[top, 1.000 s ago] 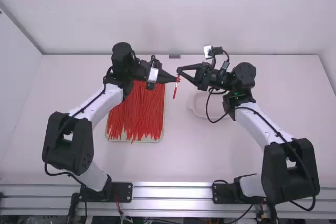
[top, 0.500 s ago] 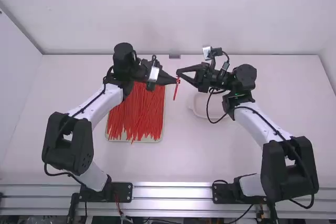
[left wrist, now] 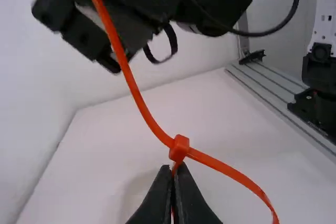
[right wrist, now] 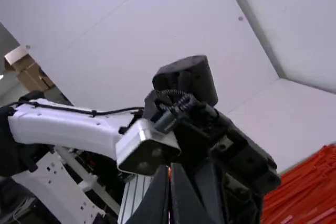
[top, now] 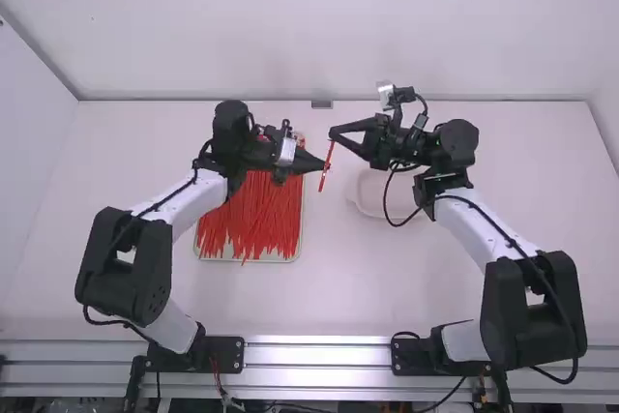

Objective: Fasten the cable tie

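Orange cable tie [top: 326, 165] in mid-air over the bench [top: 116, 162], beside the spare ties [top: 256, 215]. Left tool [top: 318, 170] pinched shut under its head. Right tool [top: 333, 132] clamped on the strap. Left tool has dropped since a second ago, so the strap is probably being drawn tighter.

Spare red ties [top: 253, 215] piled on tray [top: 302, 224]; white bowl [top: 365, 197] nearby.
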